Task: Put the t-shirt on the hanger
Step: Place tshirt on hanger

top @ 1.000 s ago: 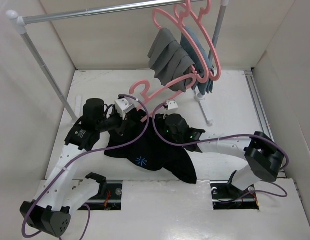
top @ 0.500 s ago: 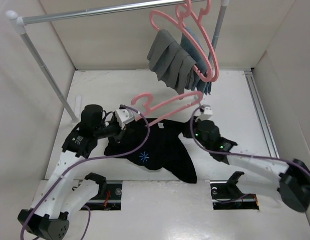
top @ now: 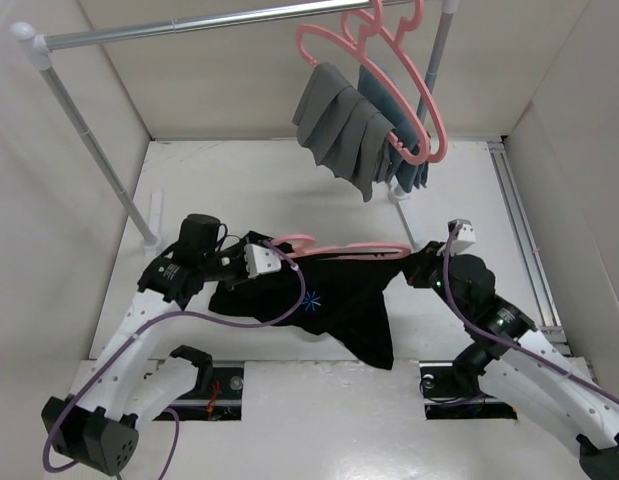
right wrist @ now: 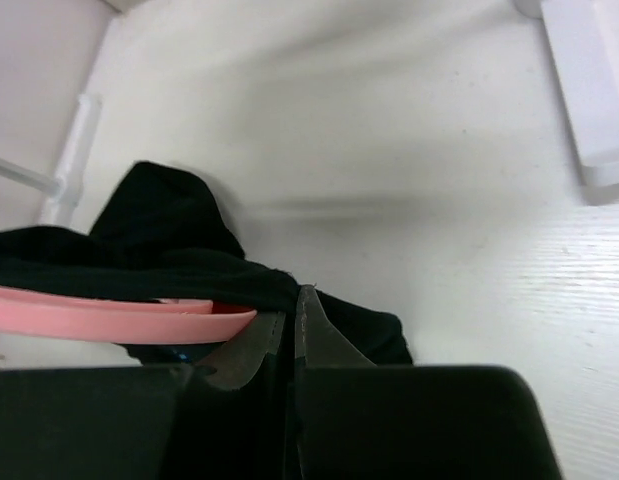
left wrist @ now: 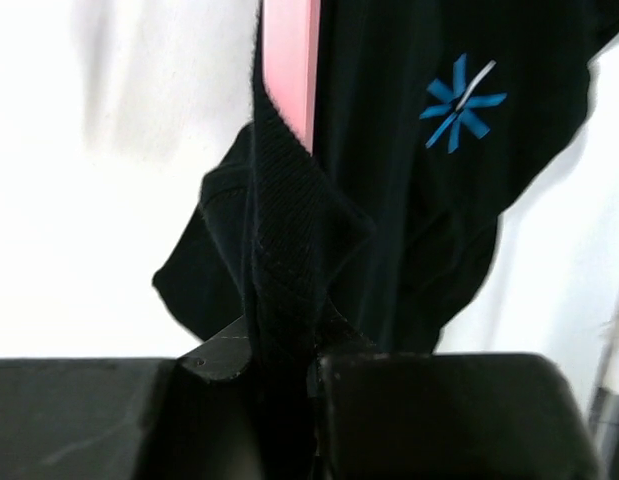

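The t-shirt (top: 339,300) is one soft black knit piece with a ribbed neck edge. It is stretched wide over the white counter (top: 239,180), and its lower hem sags to a point. On its chest is a small light-blue mark (top: 314,303), shaped like a star of thin spokes. The hanger (top: 359,247) is a thin, smooth pink plastic outline lying along the t-shirt's upper edge. Its curved hook sticks out past the t-shirt's left shoulder, and part of its bar is hidden by the cloth.

There are two arms, one at each end of the t-shirt. The left tool (left wrist: 284,355) is closed tight on a bunched fold of the ribbed cloth, just beside the flat pink bar. The right tool (right wrist: 292,318) is pinched together on the t-shirt's far right edge, where the hanger's rounded tip ends against one finger.

Above and behind the t-shirt is a shiny metal rail (top: 189,26) carrying two more pink hangers (top: 419,100). One holds a grey pleated cloth (top: 339,125) and the other a blue cloth (top: 414,170). That makes three hangers and three cloths in all.
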You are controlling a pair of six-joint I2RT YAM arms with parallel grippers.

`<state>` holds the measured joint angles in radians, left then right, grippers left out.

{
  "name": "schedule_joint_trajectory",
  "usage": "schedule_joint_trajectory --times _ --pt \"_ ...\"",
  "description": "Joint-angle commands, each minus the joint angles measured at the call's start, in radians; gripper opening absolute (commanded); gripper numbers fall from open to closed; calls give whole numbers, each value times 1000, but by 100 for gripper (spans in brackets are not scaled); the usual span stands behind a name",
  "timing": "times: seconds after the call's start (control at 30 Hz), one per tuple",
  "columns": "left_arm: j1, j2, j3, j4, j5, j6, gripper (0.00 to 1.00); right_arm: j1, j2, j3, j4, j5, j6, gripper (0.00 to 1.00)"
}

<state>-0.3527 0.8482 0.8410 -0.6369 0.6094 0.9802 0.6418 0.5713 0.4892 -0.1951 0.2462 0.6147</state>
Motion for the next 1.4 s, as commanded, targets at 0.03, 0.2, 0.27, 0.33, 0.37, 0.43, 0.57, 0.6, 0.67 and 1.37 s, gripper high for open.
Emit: schedule_joint_trajectory --times 0.03,0.2,0.27,0.33,0.37,0.43,0.57,0.6,0.67,1.37 --pt "20 54 -2 -4 -221 97 0 -54 -14 101 -213 156 -150 0" --pt "-26 86 -2 22 -361 163 0 -54 87 253 -256 90 -329 0" --pt "-55 107 -20 43 -444 199 0 -45 154 307 -318 70 -375 0" --pt "-66 121 -20 43 -470 234 0 -31 245 385 -368 82 -420 0" --pt "-66 130 -20 43 -483 245 0 -21 265 405 -378 96 -432 0" --pt "-66 130 -11 43 -499 270 0 19 315 465 -408 119 -452 0" --pt "-97 130 -20 28 -525 328 0 85 430 572 -490 192 -473 0" --pt "-97 140 4 17 -504 340 0 100 453 587 -491 203 -474 0" --pt "-115 152 35 -4 -456 328 0 146 521 624 -491 203 -501 0" --pt "-43 187 -43 -63 -479 414 0 -152 348 520 -570 45 -585 0"
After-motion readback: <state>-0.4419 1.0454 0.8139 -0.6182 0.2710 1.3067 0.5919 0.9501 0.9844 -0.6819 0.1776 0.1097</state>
